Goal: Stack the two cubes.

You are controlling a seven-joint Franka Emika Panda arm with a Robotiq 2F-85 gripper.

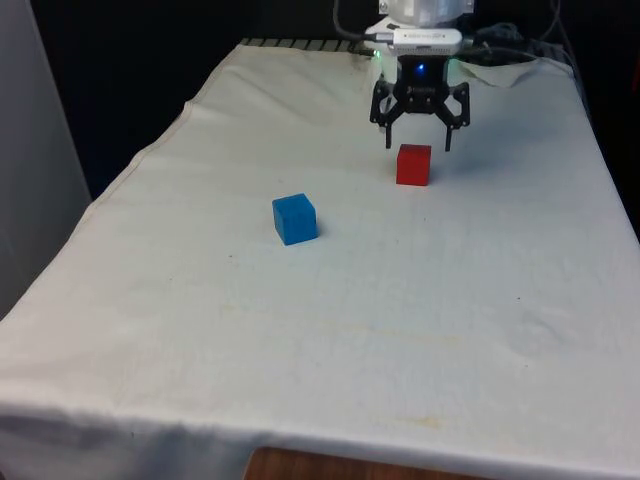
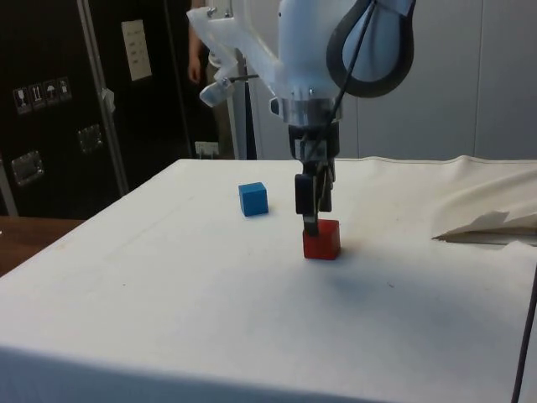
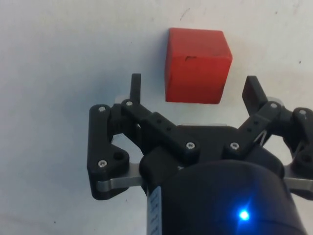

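Observation:
A red cube (image 1: 413, 165) (image 2: 321, 240) (image 3: 196, 65) rests on the white cloth near the table's far end. My gripper (image 1: 419, 141) (image 2: 311, 220) (image 3: 193, 89) hangs open just above and slightly behind it, fingers spread wider than the cube and not touching it. Nothing is between the fingers. A blue cube (image 1: 294, 218) (image 2: 253, 199) sits on the cloth apart from the red one, toward the front view's left and nearer the front camera.
The white cloth (image 1: 330, 320) is rumpled into folds at the far right corner (image 2: 487, 222). A person (image 2: 201, 63) stands behind the table in the side view. Dark cabinets (image 2: 59, 101) line the side.

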